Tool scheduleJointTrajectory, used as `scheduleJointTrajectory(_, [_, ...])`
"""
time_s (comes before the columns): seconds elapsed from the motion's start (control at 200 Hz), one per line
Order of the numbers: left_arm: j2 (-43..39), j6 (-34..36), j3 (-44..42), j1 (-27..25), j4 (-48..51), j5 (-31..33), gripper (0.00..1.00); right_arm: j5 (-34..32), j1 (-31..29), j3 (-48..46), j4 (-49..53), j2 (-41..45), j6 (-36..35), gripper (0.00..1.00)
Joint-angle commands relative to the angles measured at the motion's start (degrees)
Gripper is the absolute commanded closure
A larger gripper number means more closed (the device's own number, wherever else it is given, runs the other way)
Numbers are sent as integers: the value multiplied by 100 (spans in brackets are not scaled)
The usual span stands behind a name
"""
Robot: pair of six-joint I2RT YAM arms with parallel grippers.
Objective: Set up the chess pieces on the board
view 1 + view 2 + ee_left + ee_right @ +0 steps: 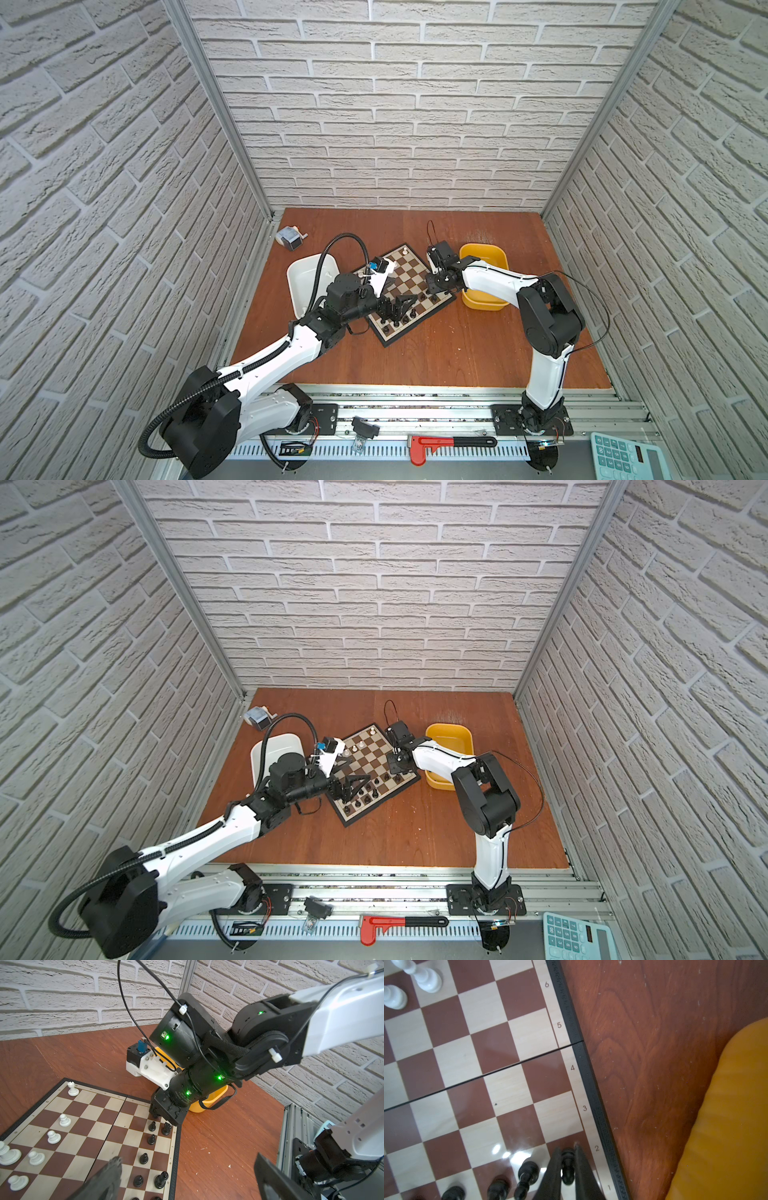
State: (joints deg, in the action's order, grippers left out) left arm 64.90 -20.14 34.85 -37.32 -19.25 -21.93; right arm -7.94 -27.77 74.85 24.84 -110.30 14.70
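Note:
The board (409, 270) (370, 754) lies turned at an angle mid-table, also in the wrist views (93, 1126) (508, 1088). Black chess pieces (143, 1158) line its near edge rows. White chess pieces (65, 1120) stand along the far side. My right gripper (568, 1150) (434, 297) is down at the board's right corner, shut on a black chess piece (568, 1169) that stands upright on the edge square next to the corner. My left gripper (187, 1180) (401, 307) hovers over the black rows with its jaws wide open and holds nothing.
A yellow tub (484, 253) sits right of the board, under the right arm. A white tub (303, 278) sits left of it, partly behind the left arm. A small grey device (289, 239) lies at the back left.

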Motion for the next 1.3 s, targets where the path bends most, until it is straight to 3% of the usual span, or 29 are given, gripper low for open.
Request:
scheduleJointTrajectory(0.0, [21, 102, 56, -30, -163, -23, 2, -32, -27, 28, -127, 68, 92, 76])
scheduleJointTrajectory(0.22, [22, 106, 45, -30, -168, 12, 2, -28, -14, 226, -90, 597, 127, 64])
scheduleJointTrajectory(0.345, [9, 115, 23, -29, -118, 150, 1, -251, 139, 418, 90, 986, 183, 62])
scheduleJointTrajectory(0.475, [-92, 75, -81, -32, -183, 395, 2, -655, 738, 108, 258, 1317, 228, 64])
scheduleJointTrajectory(0.61, [-27, -20, 11, -28, -102, 348, 1, -265, 1413, -451, 173, 1403, 398, 66])
scheduleJointTrajectory(0.87, [326, -162, 653, -79, 651, 315, 1, -93, 1634, -622, -135, 767, 586, 61])
scheduleJointTrajectory(1.295, [150, -412, 523, -265, 483, 712, 2, 110, 1749, -397, -271, 10, 965, 64])
